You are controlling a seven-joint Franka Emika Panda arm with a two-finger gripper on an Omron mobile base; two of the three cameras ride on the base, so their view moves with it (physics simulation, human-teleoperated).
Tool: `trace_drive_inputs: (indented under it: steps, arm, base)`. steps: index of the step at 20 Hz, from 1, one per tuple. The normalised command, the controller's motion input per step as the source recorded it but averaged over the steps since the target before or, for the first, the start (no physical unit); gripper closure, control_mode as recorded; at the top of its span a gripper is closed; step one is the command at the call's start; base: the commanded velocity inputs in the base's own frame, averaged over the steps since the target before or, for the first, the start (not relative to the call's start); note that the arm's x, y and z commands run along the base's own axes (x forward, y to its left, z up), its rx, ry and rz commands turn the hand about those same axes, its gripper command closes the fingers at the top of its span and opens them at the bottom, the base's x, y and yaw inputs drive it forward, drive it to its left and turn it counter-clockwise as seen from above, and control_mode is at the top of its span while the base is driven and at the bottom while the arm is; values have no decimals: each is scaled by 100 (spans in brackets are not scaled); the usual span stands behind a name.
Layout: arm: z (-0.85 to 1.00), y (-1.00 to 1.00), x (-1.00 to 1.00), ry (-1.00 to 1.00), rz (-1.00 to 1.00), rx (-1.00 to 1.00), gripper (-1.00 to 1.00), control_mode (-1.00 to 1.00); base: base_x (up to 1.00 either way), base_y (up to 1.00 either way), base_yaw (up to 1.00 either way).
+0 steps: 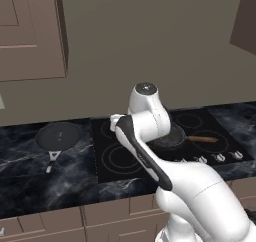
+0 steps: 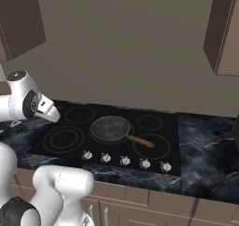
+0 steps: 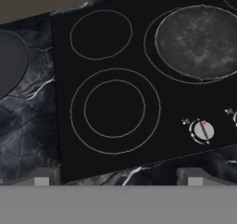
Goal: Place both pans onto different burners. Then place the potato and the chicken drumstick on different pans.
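One pan, the grey pan [image 2: 110,129] with the wooden handle [image 2: 140,141], already sits on a centre burner of the cooktop [image 2: 51,148]; the black pan [image 1: 59,136] lies on the marble counter [image 1: 20,171] to the cooktop's left, its short handle [image 1: 52,161] pointing toward the counter's front edge. Potato and drumstick cannot be located from these views. Gripper [image 3: 118,181]: jaws spread wide, nothing between them, hovering above the cooktop's front-left corner, with the large front-left burner [image 3: 115,110] directly below in the hand view and the black pan's rim at that view's left edge.

Step in hand, as judged: fetch the black pan and set it on a free burner. Suggested technique:
- Swing the hand leftward, over the counter, until it stands above the short handle.
- Turn the wrist so the fingers straddle the handle across its width, then descend and close near where the handle joins the bowl, to limit tilt.
- Lift level; a droop at the far rim would suggest a grip too far out.
- Carry it to the front-left burner, which lies nearest and well apart from the grey pan, and centre it on the rings before letting go.

Risk: the low handle may slip from a shallow pinch.
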Motion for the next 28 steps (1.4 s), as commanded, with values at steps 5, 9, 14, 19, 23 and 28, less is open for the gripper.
trace_drive_inputs:
  steps: [5, 9, 14, 19, 23, 28]
  arm:
    - [4, 66, 18, 2, 0, 0, -100, -100]
    - [0, 72, 14, 4, 0, 0, -100, -100]
    - [0, 74, 8, 4, 0, 0, -100, -100]
    - [0, 65, 3, 5, 0, 0, -100, -100]
    - [0, 57, 1, 3, 0, 0, -100, -100]
    - [-4, 46, 0, 0, 0, 0, -100, -100]
  base:
    - [0, 0, 0]
    - [0, 0, 0]
    - [0, 0, 0]
    - [0, 0, 0]
    - [0, 0, 0]
    - [0, 0, 0]
